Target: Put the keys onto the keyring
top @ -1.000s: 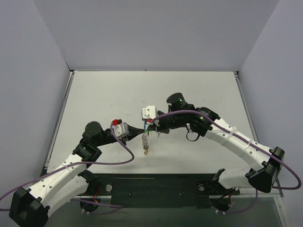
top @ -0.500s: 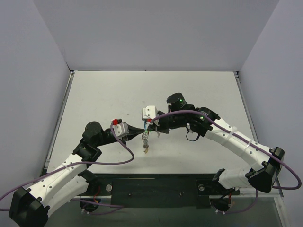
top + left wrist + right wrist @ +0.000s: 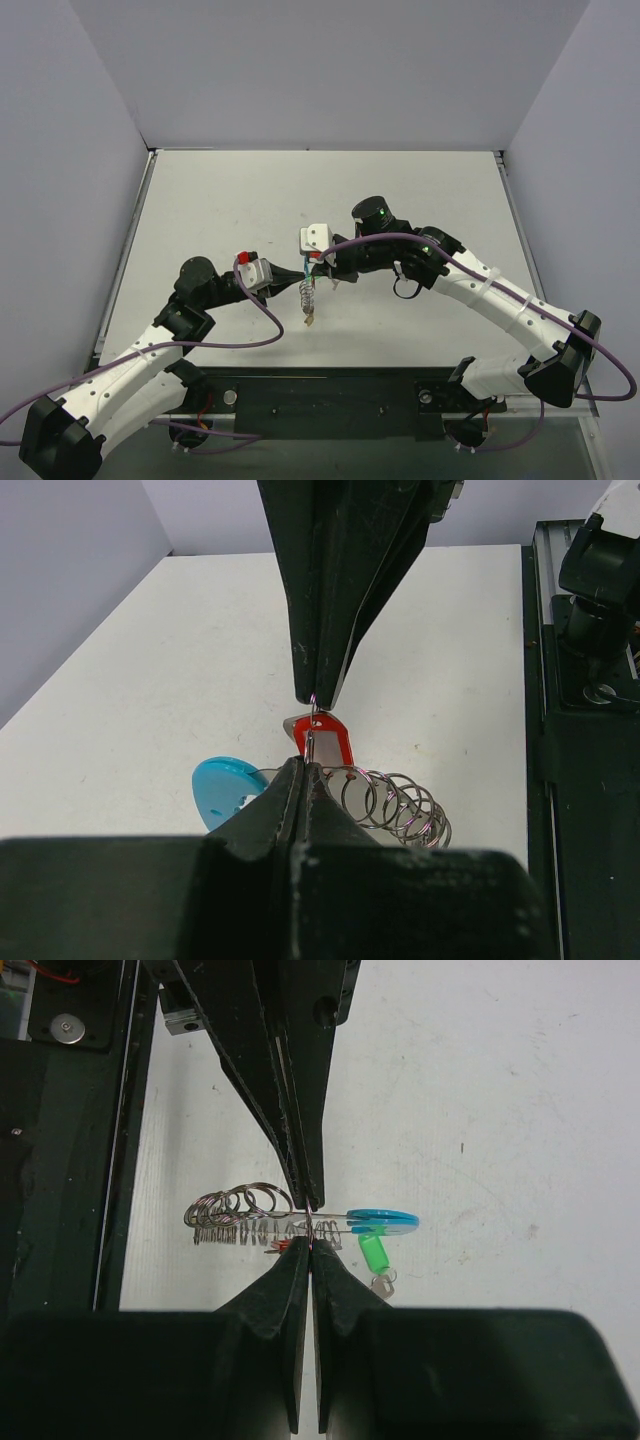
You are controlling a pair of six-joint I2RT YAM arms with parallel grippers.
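Observation:
Over the table's middle my left gripper (image 3: 303, 273) and right gripper (image 3: 320, 268) meet tip to tip, both shut. Between the tips stands a thin metal ring (image 3: 311, 730), pinched from both ends. The red key's tag (image 3: 332, 744) sits right behind that ring; its blade is hidden. The keyring (image 3: 395, 805) crosses there: its chain of silver loops (image 3: 235, 1205) on one side, its light-blue tag (image 3: 382, 1221) on the other. A green-tagged key (image 3: 375, 1254) dangles under the blue tag. From above, the chain (image 3: 306, 294) hangs down with a yellow piece (image 3: 310, 320) at its end. No black-tagged key shows.
The white table (image 3: 220, 200) lies below, with grey walls at the back and sides. A dark base rail (image 3: 330, 395) carrying both arm mounts runs along the near edge. Purple cables (image 3: 270, 335) loop beside each arm.

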